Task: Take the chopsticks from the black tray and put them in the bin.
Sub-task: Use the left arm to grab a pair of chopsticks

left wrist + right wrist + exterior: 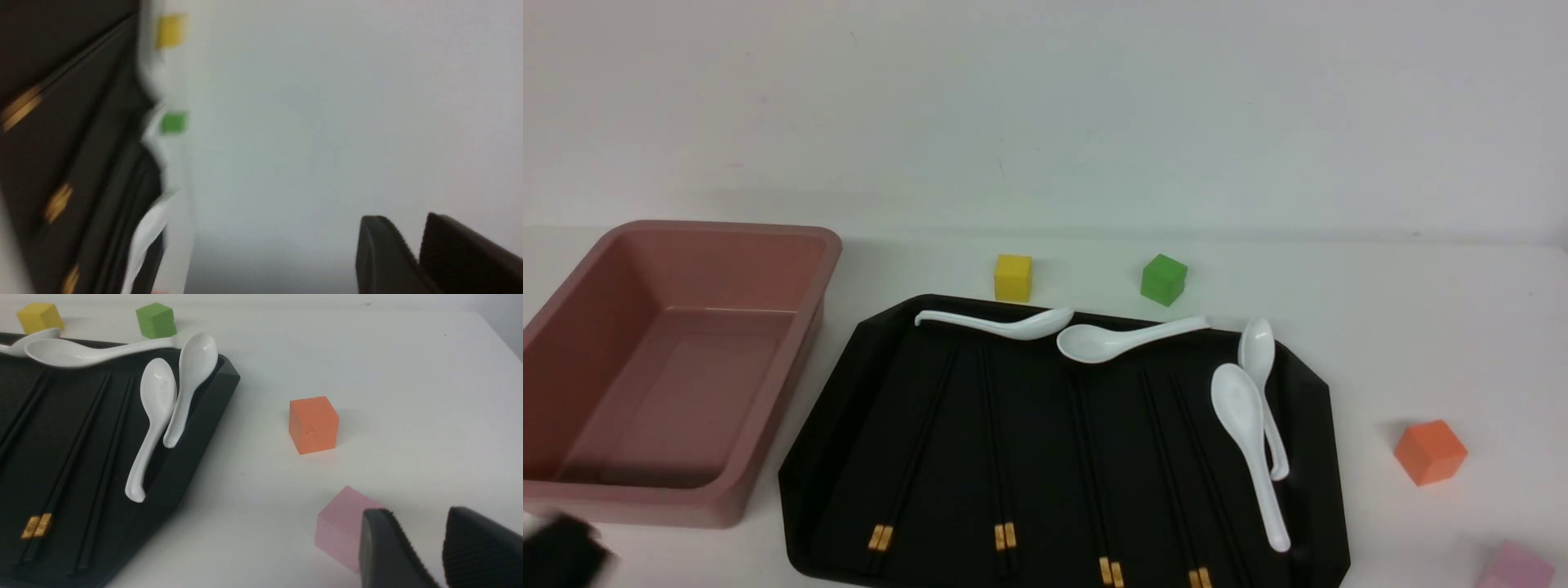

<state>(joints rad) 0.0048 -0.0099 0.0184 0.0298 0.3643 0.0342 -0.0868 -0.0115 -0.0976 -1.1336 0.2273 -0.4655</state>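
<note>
- Front view shows only a dark, blurred piece of the left arm [560, 554], low at the near left corner, just beside the near rim of the bin [784, 392].
- Left wrist view is smeared. The left hand [404, 218] seems to have its fingers a sliver apart, with nothing between them.
- The right hand [419, 512] hangs low over the worktop [1421, 327], fingers slightly apart and empty. The pink cube [341, 526] is just beside it and the orange cube [313, 424] farther off.
- Four pairs of chopsticks [996, 441] lie lengthwise in the black tray [825, 416], gold bands toward the robot. The bin stands just left of the tray.
- Four white spoons [1241, 408] share the tray: two along the far rim by the chopstick tips, two beside the rightmost pair.
- A yellow cube [1013, 278] and a green cube [1163, 279] stand behind the tray.
</note>
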